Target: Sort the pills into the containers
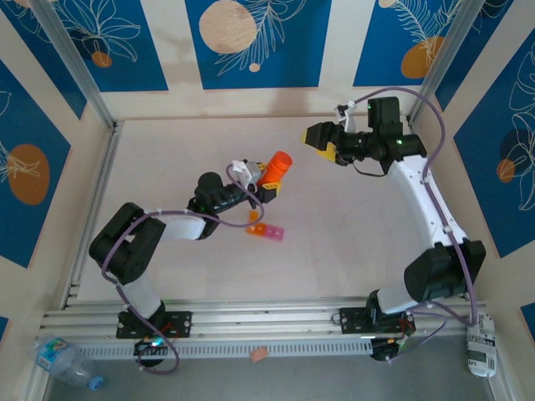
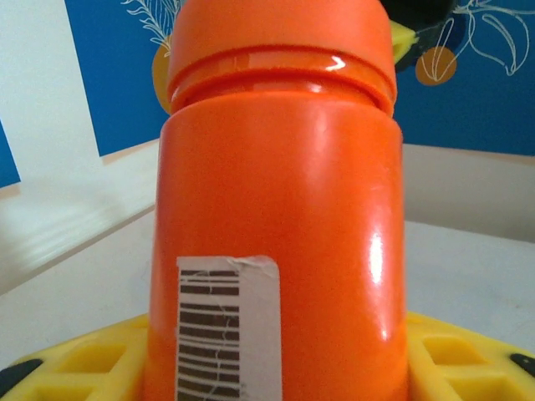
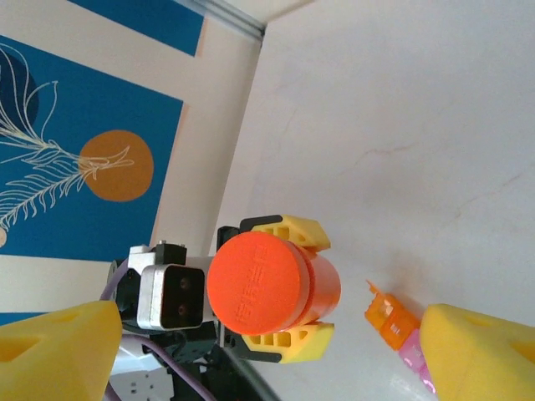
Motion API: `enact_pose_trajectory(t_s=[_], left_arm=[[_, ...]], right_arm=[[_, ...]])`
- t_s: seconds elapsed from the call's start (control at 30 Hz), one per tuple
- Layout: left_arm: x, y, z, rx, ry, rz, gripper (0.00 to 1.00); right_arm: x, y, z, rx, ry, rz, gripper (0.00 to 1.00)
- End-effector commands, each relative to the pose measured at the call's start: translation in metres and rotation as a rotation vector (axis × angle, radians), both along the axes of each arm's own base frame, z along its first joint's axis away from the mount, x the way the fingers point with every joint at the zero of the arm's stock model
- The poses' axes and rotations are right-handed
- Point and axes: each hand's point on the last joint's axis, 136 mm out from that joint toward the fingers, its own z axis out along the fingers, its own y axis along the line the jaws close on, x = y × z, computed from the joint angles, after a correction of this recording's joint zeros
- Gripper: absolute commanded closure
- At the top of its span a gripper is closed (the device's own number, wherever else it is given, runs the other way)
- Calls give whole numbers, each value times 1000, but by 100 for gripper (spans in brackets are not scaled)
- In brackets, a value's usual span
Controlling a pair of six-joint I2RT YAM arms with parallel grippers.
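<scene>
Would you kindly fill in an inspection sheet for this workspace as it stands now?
Surface: pale wooden table, no spills seen.
Job's things: containers, orange and pink, lying mid-table; orange bottle, capped; loose pills: nothing seen.
Clutter: plastic water bottle and small orange scrap off the front edge.
Grippers: left gripper, jaws shut on the orange bottle; right gripper, jaws open, empty.
Cables: purple cables, hanging in loose loops.
Surroundings: blue leaf-print panels.

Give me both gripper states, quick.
Left gripper: closed on the orange bottle.
Right gripper: open, holding nothing.
</scene>
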Motion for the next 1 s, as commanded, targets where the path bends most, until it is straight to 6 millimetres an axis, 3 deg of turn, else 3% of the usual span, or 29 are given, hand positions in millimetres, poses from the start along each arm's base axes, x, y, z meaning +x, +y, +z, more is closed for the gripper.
enact_pose_trajectory(t_s=[0.0, 0.3, 0.7, 0.97], left_arm=[[-1, 0, 35, -103, -22, -15, 100], [-4, -4, 60, -198, 23, -66, 100], [-8, -7, 64, -201, 28, -103, 100], [-10, -7, 66, -201, 25, -112, 100]], right_arm=[[3, 0, 19, -15, -155, -14, 8], [0, 22, 14, -75, -204, 51, 7], [0, 58, 11, -108, -233, 143, 8], [2, 67, 4, -140, -226, 163, 14]])
